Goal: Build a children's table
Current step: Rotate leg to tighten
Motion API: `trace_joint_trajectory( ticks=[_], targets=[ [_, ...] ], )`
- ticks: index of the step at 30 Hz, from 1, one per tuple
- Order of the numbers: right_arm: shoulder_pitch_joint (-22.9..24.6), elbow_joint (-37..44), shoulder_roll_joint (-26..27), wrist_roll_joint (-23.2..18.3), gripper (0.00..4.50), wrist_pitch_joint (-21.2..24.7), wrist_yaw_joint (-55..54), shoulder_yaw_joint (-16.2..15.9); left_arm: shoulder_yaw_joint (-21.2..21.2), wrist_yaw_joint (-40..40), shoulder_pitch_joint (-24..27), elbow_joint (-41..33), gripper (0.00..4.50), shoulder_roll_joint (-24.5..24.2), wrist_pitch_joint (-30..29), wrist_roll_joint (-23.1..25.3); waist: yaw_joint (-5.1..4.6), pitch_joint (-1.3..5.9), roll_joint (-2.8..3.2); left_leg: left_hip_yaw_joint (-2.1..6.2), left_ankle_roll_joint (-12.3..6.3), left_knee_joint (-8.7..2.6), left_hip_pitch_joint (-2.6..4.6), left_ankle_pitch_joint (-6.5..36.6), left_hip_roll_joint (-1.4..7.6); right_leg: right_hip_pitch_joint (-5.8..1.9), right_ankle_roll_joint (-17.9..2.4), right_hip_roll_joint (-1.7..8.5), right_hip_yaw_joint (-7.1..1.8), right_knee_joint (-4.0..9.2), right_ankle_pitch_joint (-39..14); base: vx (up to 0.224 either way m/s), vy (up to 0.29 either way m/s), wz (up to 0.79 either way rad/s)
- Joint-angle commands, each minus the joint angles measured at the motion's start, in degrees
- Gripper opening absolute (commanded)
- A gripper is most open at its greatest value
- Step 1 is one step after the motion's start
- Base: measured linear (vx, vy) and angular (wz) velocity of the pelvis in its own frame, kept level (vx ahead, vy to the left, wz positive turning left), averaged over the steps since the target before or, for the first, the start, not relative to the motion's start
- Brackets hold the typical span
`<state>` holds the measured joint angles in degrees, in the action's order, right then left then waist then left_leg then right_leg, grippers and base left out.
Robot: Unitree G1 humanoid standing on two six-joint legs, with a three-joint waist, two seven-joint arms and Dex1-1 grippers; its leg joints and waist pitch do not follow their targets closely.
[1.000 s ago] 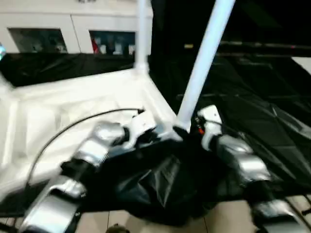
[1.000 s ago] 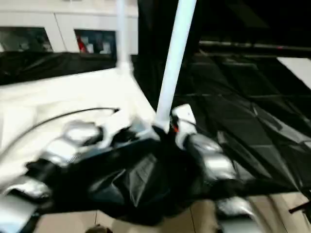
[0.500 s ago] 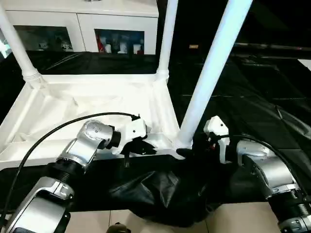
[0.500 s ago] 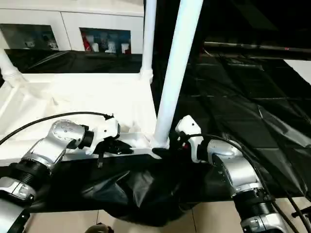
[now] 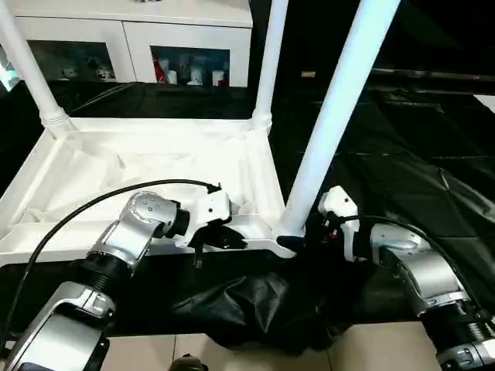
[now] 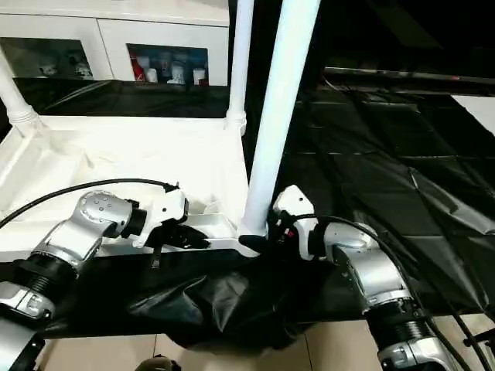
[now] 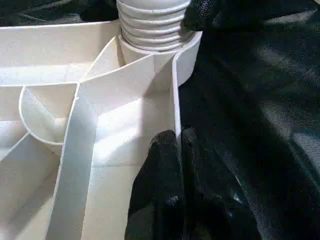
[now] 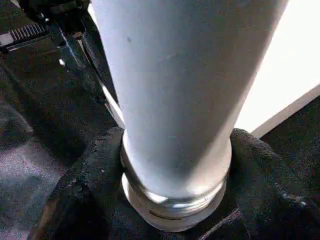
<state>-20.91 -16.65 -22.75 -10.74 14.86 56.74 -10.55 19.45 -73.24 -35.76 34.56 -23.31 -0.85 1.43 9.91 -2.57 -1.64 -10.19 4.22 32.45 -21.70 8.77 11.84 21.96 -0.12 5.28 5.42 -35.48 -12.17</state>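
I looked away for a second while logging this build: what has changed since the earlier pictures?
The table top has turned and shifted, along with its legs and both arms. The blur from that movement has cleared. The right gripper stays clamped round the base of the near white tubular leg, which remains tilted in its corner socket. The left gripper still pinches the rim of the white plastic ribbed table top. The other legs stay seated.

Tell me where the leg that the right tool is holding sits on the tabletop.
In the left eye view the leg stands tilted in the tabletop's near right corner socket, with the right tool around its base.
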Motion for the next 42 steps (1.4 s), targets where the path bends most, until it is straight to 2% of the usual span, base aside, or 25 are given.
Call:
trace_joint_trajectory(
  ticks=[1,2,3,5,8,9,10,11,13,14,16,17,20,21,22,23,25,28,30,32,33,36,37,38,42],
  targets=[
    [-0.67,-1.21,0.78,-0.12,2.74,-0.14,0.42,-0.58,0.33,-0.24,-0.32,-1.26,0.00,0.89,0.77,-0.45,0.06,3.74,0.32,0.45,-1.08,-3.19,1.07,9.91,1.87,-2.60,-12.15,3.85,-3.04,3.24,-0.78,0.000,0.000,0.00],
    [-0.53,-1.67,1.32,-0.11,2.74,-0.13,-0.61,-0.23,0.16,0.43,-0.27,-1.31,0.00,0.97,0.33,-0.33,-0.05,3.76,0.14,0.39,-0.96,-3.18,1.11,10.24,1.88,-2.58,-12.28,3.85,-3.06,3.28,-0.71,0.000,0.000,0.00],
    [-0.66,-3.32,2.94,0.35,2.74,-0.39,-4.37,0.93,-0.28,3.71,-0.74,-0.52,0.00,1.61,-1.12,0.67,-0.06,3.72,0.42,0.47,-0.64,-3.25,1.09,10.64,1.90,-2.51,-12.40,3.91,-3.07,3.25,-1.06,0.000,0.000,0.00],
    [-0.70,-3.61,3.23,0.44,2.74,-0.44,-5.05,1.12,-0.37,4.31,-0.84,-0.35,0.00,1.73,-1.43,0.86,-0.29,3.43,0.26,0.54,0.26,-3.51,1.13,12.99,1.84,-2.44,-12.09,4.00,-3.07,3.73,-4.58,0.000,0.000,0.00],
    [-1.53,-6.92,6.36,1.28,2.74,0.27,-12.53,3.16,-1.76,10.06,-2.34,2.28,0.00,3.61,-3.32,1.63,-0.57,3.05,0.38,0.68,2.12,-3.94,1.56,17.90,1.76,-2.14,-10.47,4.23,-3.16,4.69,-14.05,0.000,0.000,0.00],
    [-3.19,-10.99,10.58,1.31,2.74,1.37,-21.74,5.93,-2.53,16.79,-4.10,4.86,0.00,6.32,-6.17,2.84,-0.47,3.21,0.26,0.79,2.41,-3.97,1.61,18.06,1.85,-2.24,-9.44,4.42,-3.22,4.90,-15.92,0.000,0.000,0.00],
    [-3.19,-10.99,10.58,1.31,2.73,1.37,-21.74,5.93,-2.53,16.79,-4.10,4.86,0.00,6.32,-6.17,2.84,-0.79,3.03,0.80,0.86,3.17,-4.19,1.64,18.88,1.92,-1.85,-9.61,4.26,-3.29,4.95,-16.11,0.000,0.000,0.00],
    [-3.19,-10.99,10.58,1.31,2.73,1.37,-21.74,5.93,-2.53,16.79,-4.10,4.86,0.00,6.32,-6.17,2.84,-0.80,3.07,0.63,0.96,3.50,-4.17,1.77,19.60,1.89,-1.87,-9.41,4.26,-3.22,5.02,-16.82,0.000,0.000,0.00],
    [-6.00,-16.76,16.56,0.89,2.73,2.21,-33.31,9.27,-3.21,25.18,-6.12,7.66,0.00,10.34,-10.13,4.21,-1.03,3.19,0.87,1.03,3.92,-4.24,1.67,19.54,1.74,-1.96,-9.01,4.25,-3.24,5.04,-16.79,0.000,0.000,0.00],
    [-7.66,-19.74,19.36,0.75,2.73,2.18,-38.23,10.61,-3.37,28.54,-6.78,8.46,0.00,12.48,-11.67,4.56,-1.29,3.07,0.91,1.02,4.17,-4.23,1.83,20.34,1.77,-1.66,-9.41,4.28,-3.32,5.11,-16.88,0.000,0.000,0.00],
    [-9.21,-22.22,21.42,0.75,2.73,1.69,-40.69,10.90,-3.07,30.28,-6.97,8.50,0.00,14.29,-12.50,4.86,-1.76,3.01,0.99,1.16,4.80,-4.29,1.93,21.75,1.78,-1.48,-9.65,4.43,-3.26,5.17,-18.69,0.000,0.000,0.00],
    [-11.05,-25.10,23.50,1.60,2.73,0.38,-42.63,10.20,-2.56,31.48,-6.99,8.13,0.00,16.46,-13.00,5.05,-1.79,3.13,0.81,1.22,4.60,-4.25,1.91,21.82,1.68,-1.77,-8.93,4.47,-3.14,5.46,-19.86,0.000,0.000,0.00],
    [-12.19,-26.42,24.76,1.87,2.73,-1.15,-42.22,9.58,-2.06,30.71,-6.90,7.69,0.00,17.69,-12.94,4.94,-1.86,3.27,0.77,1.00,3.44,-4.21,1.59,19.44,1.66,-1.90,-8.82,4.10,-3.31,5.27,-14.93,0.000,0.000,0.00],
    [-12.38,-26.31,24.79,1.88,2.73,-1.55,-41.58,9.44,-1.98,30.34,-6.89,7.74,0.00,17.71,-12.70,4.91,-1.85,3.31,0.76,0.90,2.95,-4.15,1.51,18.39,1.60,-1.96,-9.00,3.95,-3.32,5.05,-12.80,0.000,0.000,0.00],
    [-12.63,-26.06,24.69,1.91,3.07,-1.84,-40.74,9.53,-1.91,30.00,-6.89,7.93,0.00,17.45,-12.18,5.00,-1.82,3.32,0.83,0.85,2.57,-4.14,1.40,17.78,1.53,-2.10,-9.00,3.89,-3.30,4.99,-11.95,0.000,0.000,0.00],
    [-12.71,-26.06,24.70,1.97,3.07,-1.93,-40.65,9.60,-1.88,29.95,-6.91,7.99,0.00,17.39,-12.03,5.03,-1.80,3.34,0.89,0.81,2.45,-4.14,1.48,17.77,1.54,-2.05,-8.97,3.89,-3.28,5.00,-11.98,0.000,0.000,0.00],
    [-13.27,-26.48,24.43,2.48,3.45,-2.72,-39.54,9.89,-1.89,29.50,-6.95,8.29,0.00,16.94,-11.57,5.14,-1.79,3.29,0.89,0.83,2.26,-4.21,1.45,18.05,1.54,-2.04,-8.70,3.97,-3.26,5.15,-13.45,0.000,0.000,0.00],
    [-13.79,-26.70,22.92,3.70,3.59,-4.23,-38.29,9.27,-1.89,28.09,-6.64,7.73,0.00,15.62,-11.17,5.17,-1.83,3.21,0.91,0.93,2.39,-4.33,1.53,19.32,1.63,-1.92,-8.30,4.02,-3.24,5.36,-15.51,0.000,0.000,0.00],
    [-13.72,-25.80,21.54,3.96,3.68,-4.71,-36.40,8.49,-1.72,26.57,-6.43,7.43,0.00,14.45,-10.57,5.12,-1.87,3.22,1.05,1.06,2.48,-4.41,1.33,19.39,1.62,-2.08,-8.12,4.00,-3.22,5.36,-15.68,0.000,0.000,0.00],
    [-11.66,-20.55,17.48,3.81,3.68,-3.29,-30.00,6.67,-1.29,23.00,-5.63,7.04,0.00,11.94,-7.97,5.10,-1.93,3.38,1.01,0.97,2.25,-4.33,1.34,18.37,1.68,-2.12,-8.55,3.83,-3.27,5.08,-12.74,0.000,0.000,0.00],
    [-10.81,-18.66,15.88,3.99,3.68,-2.97,-27.70,5.87,-1.21,21.68,-5.32,6.85,0.00,11.11,-7.05,4.98,-1.68,3.37,0.88,0.85,1.55,-4.20,1.32,17.16,1.62,-2.30,-8.56,3.62,-3.27,5.00,-10.37,0.000,0.000,0.00],
    [-8.78,-14.20,12.24,3.84,3.68,-1.93,-21.96,4.29,-0.99,18.77,-4.82,6.11,0.00,9.37,-6.20,4.63,-1.49,3.71,0.73,0.67,0.22,-3.69,1.04,12.52,1.61,-2.57,-10.27,3.58,-3.27,3.98,-2.41,0.000,0.000,0.00],
    [-8.78,-14.20,12.24,3.84,3.68,-1.93,-21.96,4.29,-0.99,18.77,-4.82,6.11,0.00,9.37,-6.20,4.63,-1.41,3.72,0.70,0.67,-0.03,-3.62,1.05,11.88,1.57,-2.67,-10.57,3.58,-3.20,3.90,-1.35,0.000,0.000,0.00],
    [-7.45,-11.48,9.64,3.75,3.68,-1.68,-17.77,3.36,-0.91,16.29,-4.54,5.40,0.00,8.30,-5.31,4.02,-1.29,3.72,0.65,0.69,-0.31,-3.53,1.02,10.89,1.49,-2.87,-10.90,3.45,-3.06,3.73,-0.07,0.000,0.000,0.00],
    [-4.96,-6.14,3.95,2.80,3.68,-1.01,-10.00,1.82,-0.15,7.93,-3.21,2.78,0.00,5.39,-2.09,1.78,-0.92,3.77,0.58,0.51,-1.62,-3.35,1.11,10.11,1.78,-2.78,-12.04,3.63,-3.02,3.54,1.12,0.000,0.000,0.00]
  ],
)
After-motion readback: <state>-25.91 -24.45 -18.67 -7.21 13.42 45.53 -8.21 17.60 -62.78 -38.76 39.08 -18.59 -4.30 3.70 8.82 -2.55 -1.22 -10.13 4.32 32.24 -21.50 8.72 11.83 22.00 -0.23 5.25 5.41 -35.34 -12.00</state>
